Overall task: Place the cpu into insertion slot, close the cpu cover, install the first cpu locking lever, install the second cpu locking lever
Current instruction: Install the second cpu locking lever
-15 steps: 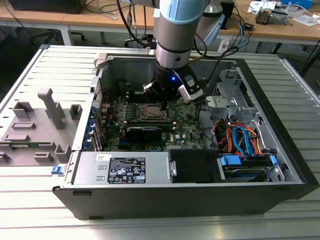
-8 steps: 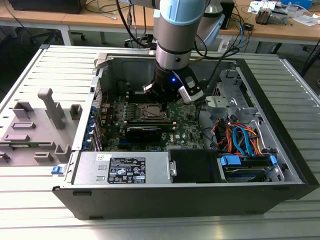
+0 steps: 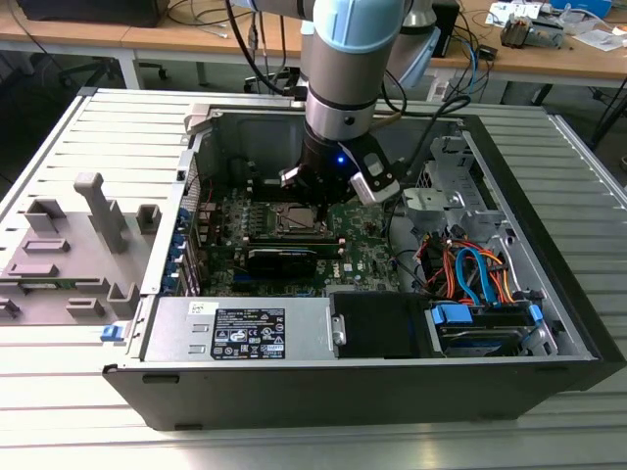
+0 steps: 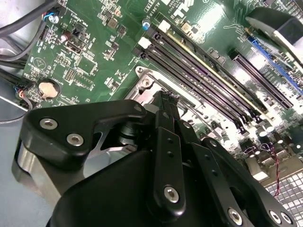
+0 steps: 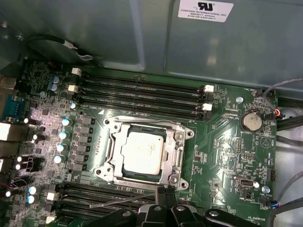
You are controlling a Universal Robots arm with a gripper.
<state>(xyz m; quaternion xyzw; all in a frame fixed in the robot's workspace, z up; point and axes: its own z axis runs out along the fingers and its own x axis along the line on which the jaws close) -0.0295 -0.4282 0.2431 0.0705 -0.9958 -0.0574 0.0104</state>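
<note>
The cpu (image 5: 142, 151), a silvery square, lies flat in the insertion slot (image 5: 125, 166) on the green motherboard. The cpu cover (image 5: 179, 152) is down flat around the chip. A thin wire locking lever (image 5: 118, 202) runs along one side of the socket and ends at my fingertips. My gripper (image 5: 164, 191) is shut, its black tips together right at the socket's edge, with nothing visibly clamped. In the second wrist view the gripper (image 4: 165, 97) sits against the cover's metal frame (image 4: 147, 84). In the exterior view the gripper (image 3: 318, 204) hangs just over the cpu (image 3: 297, 220).
Long black memory slots (image 5: 142, 92) run on both sides of the socket. A black card (image 3: 279, 257) lies close to it, and a power supply (image 3: 245, 328) and coloured cables (image 3: 470, 274) fill the case's near side. A grey fixture (image 3: 69, 255) stands outside, on the exterior view's left.
</note>
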